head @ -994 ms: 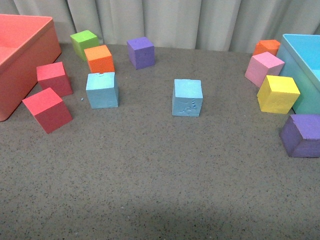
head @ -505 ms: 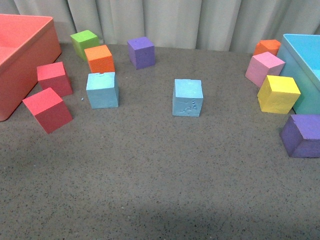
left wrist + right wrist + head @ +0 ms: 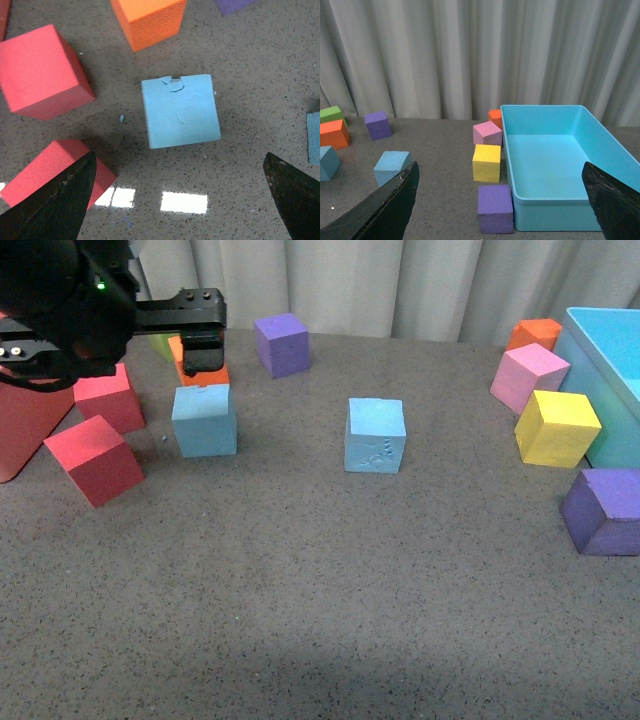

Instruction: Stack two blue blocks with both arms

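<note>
Two sky-blue blocks rest on the grey table. The left blue block sits beside the red cubes. The centre blue block has embossed marks on its front face. My left gripper hovers open just behind and above the left blue block. In the left wrist view that block lies ahead of the wide-open gripper, and nothing is held. My right gripper is open and empty and does not show in the front view. Its view shows both blue blocks far off.
A red bin stands at the left, a turquoise bin at the right. Two red cubes and an orange cube crowd the left blue block. Purple, pink, yellow and purple cubes stand farther off.
My left arm has come into the front view from the upper left and now hangs over the left blue block. No block has moved.
</note>
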